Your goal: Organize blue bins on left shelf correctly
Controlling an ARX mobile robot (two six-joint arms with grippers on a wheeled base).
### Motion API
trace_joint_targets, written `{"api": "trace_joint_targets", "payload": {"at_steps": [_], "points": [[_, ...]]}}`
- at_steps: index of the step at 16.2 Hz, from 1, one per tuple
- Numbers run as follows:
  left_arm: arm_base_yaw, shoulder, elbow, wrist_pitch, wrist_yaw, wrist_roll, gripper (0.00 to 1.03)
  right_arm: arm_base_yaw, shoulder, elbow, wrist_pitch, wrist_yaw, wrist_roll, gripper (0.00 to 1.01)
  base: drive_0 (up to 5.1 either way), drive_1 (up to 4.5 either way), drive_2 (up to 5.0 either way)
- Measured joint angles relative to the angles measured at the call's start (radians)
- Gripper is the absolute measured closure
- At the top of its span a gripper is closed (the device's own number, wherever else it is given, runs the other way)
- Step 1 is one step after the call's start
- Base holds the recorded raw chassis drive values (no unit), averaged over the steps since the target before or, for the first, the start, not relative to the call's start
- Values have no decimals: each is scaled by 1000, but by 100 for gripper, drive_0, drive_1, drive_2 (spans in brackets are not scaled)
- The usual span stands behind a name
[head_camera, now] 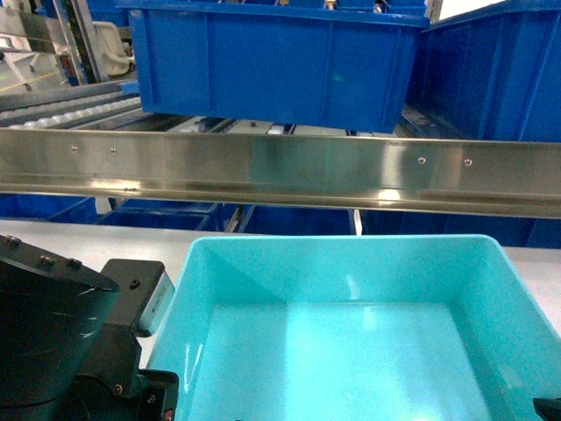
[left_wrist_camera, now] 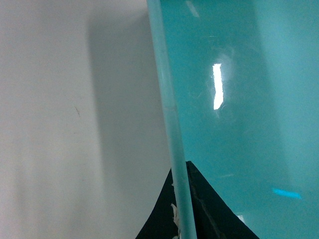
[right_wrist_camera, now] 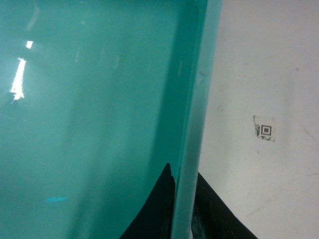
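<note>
An empty light turquoise blue bin (head_camera: 351,351) sits on a white surface just in front of the left shelf's steel front rail (head_camera: 280,171). My left gripper (left_wrist_camera: 180,172) is shut on the bin's left rim (left_wrist_camera: 169,99), one black finger (left_wrist_camera: 214,214) inside the wall and the other outside. My right gripper (right_wrist_camera: 183,169) is shut on the bin's right rim (right_wrist_camera: 197,99) in the same way, with a finger (right_wrist_camera: 154,214) inside. In the head view the left arm (head_camera: 61,351) fills the lower left corner, and only a dark tip of the right gripper (head_camera: 549,409) shows.
Behind the rail a royal-blue ribbed crate (head_camera: 272,66) stands on the upper level, with another (head_camera: 491,79) to its right. White rollers (head_camera: 61,114) run at the left. More blue crates (head_camera: 175,215) sit below the rail. A square code sticker (right_wrist_camera: 264,129) lies on the white surface.
</note>
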Motion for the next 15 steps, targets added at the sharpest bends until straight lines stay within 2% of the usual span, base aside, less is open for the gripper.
{"api": "trace_joint_targets", "payload": {"at_steps": [1,4,8,11,14,15], "points": [[20,-100,-3,-10,-9,39,101,5,-111,-5,-13,9,18,93,0,0,0],[27,-277,2,-59,-5,100,101,-5,-315,-23,-79,13,54,94,0,0,0],[38,-458,60,-138,14,139,101,-24,-552,-13,-154,15,87,94,0,0,0],[38,-511,72,-99,-11,180,101,-23,-602,19,-121,17,75,94,0,0,0],[37,-509,73,-106,-13,189,101,-23,-604,20,-130,17,72,94,0,0,0],[37,-509,73,-106,-13,189,101,-23,-604,20,-130,16,72,94,-484,252,252]]}}
